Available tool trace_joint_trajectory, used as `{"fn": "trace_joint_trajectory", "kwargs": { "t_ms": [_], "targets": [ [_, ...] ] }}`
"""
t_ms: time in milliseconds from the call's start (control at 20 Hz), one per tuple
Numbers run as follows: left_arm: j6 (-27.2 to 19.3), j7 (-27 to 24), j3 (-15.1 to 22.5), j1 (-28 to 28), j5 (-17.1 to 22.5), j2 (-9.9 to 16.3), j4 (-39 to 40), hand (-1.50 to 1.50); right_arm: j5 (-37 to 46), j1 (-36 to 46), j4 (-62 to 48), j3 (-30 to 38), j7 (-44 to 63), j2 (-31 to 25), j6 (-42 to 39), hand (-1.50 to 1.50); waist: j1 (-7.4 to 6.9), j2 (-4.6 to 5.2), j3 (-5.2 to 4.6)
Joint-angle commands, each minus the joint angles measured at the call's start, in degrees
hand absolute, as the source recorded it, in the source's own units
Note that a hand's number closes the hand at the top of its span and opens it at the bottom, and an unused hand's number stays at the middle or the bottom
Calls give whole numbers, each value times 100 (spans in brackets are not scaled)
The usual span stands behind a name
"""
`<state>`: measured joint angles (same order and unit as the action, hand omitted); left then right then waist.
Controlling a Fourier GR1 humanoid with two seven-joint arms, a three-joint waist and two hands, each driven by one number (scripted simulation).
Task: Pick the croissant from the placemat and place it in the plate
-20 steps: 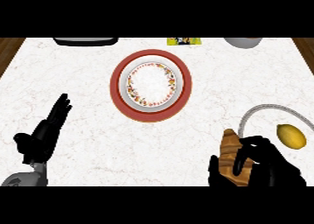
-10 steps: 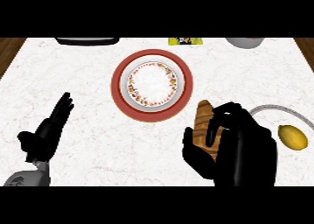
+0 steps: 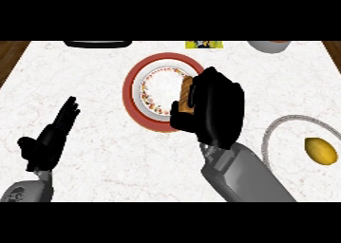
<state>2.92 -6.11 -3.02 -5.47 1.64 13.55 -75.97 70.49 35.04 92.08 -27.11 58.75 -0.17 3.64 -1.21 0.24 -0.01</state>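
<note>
My right hand [image 3: 213,109] is curled round the brown croissant [image 3: 187,93] and holds it over the right side of the plate [image 3: 146,85]. The plate is white with a red rim and a speckled ring, and it lies on the marble counter. The hand hides most of the croissant and the plate's right edge. The placemat [image 3: 271,137] shows as a pale grey-edged round at the right, with my right forearm beside it. My left hand [image 3: 50,138] rests open at the lower left, fingers pointing up.
A yellow lemon [image 3: 321,150] lies on the placemat. Along the far edge of the counter are a dark pan [image 3: 97,43], a small yellow packet [image 3: 203,44] and a grey bowl [image 3: 269,46]. Wooden floor shows beyond both counter ends.
My right hand has carried the croissant from the placemat leftward and away from me, until it is over the plate's right side. The left hand has stayed where it was.
</note>
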Motion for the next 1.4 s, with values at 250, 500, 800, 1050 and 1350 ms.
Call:
{"fn": "trace_joint_trajectory", "kwargs": {
  "t_ms": [250,500,800,1050,1350],
  "targets": [
    [244,56,18,213,78,-2,-241,0,-1123,1631,-2786,-136,209,16,1713,150,-81,7,0],
    [-67,72,130,-178,-161,-208,-5,0,-1496,1912,-3810,343,-158,16,3053,150,-202,79,4],
    [179,-176,-10,-129,-27,-59,53,0,-2057,2385,-4776,287,262,16,3784,-150,-274,68,-1],
    [48,-181,81,-88,-170,-175,116,0,-2682,2463,-5184,272,-21,15,4533,-150,-294,77,2],
    [78,28,-22,-96,-19,-167,-1,0,-2727,2246,-4710,747,-656,15,5839,-150,-83,24,9]
  ]
}}
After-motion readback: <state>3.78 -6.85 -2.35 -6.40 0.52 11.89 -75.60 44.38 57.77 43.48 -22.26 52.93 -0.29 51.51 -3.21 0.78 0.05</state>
